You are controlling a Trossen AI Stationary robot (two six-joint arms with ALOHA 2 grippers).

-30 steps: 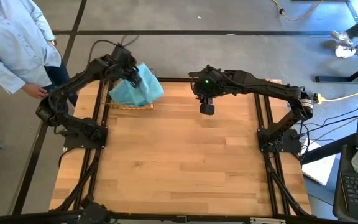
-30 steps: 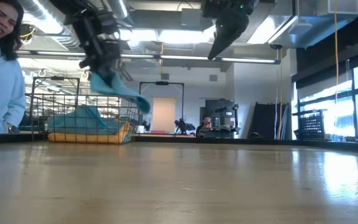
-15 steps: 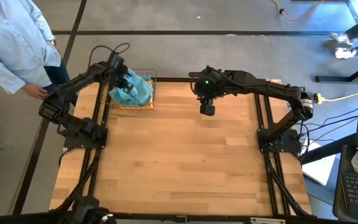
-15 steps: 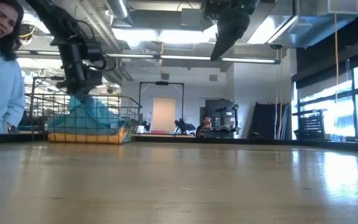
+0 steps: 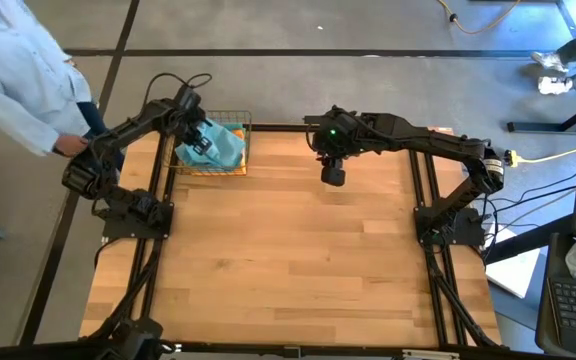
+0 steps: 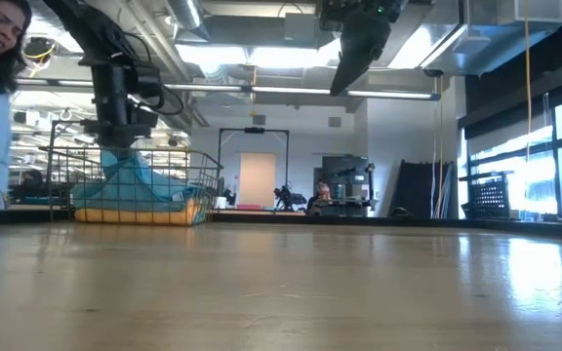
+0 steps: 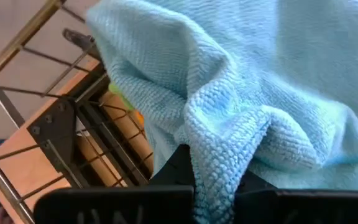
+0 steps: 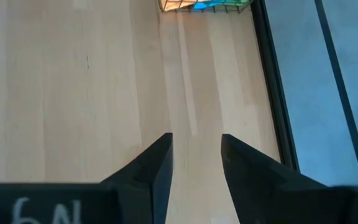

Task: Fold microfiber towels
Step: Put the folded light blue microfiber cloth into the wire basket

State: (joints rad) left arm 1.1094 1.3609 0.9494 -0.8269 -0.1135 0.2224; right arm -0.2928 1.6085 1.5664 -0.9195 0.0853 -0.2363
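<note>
My left gripper (image 5: 199, 138) is shut on a light blue microfiber towel (image 5: 224, 148) inside a wire basket (image 5: 211, 171) at the table's far left corner. In the low view the towel (image 6: 140, 181) hangs as a peak below the gripper (image 6: 117, 146), and its lower part lies on the pile in the basket (image 6: 199, 185). An orange towel (image 6: 135, 216) lies at the bottom of that pile. My right gripper (image 5: 333, 177) hangs open above the far middle of the table, nothing between its fingers (image 8: 156, 167). My left gripper pinches a bunched fold of the light blue towel (image 7: 219, 163) between its two fingers (image 7: 174, 167). They come steeply from above, pointing down into the basket. The towel hangs slack below them, its lower part resting on the cloths in the basket.
A person (image 5: 16, 72) stands just beyond the table's far left corner, beside the basket. The wooden tabletop (image 5: 288, 250) spreads bare between the two arms. Cables and a desk stand off the table's right side.
My left gripper has gone down into the basket and tipped more steeply downward, staying shut on the light blue towel. The towel, which hung spread out over the basket's edge, has sunk into the basket and bunched up there.
</note>
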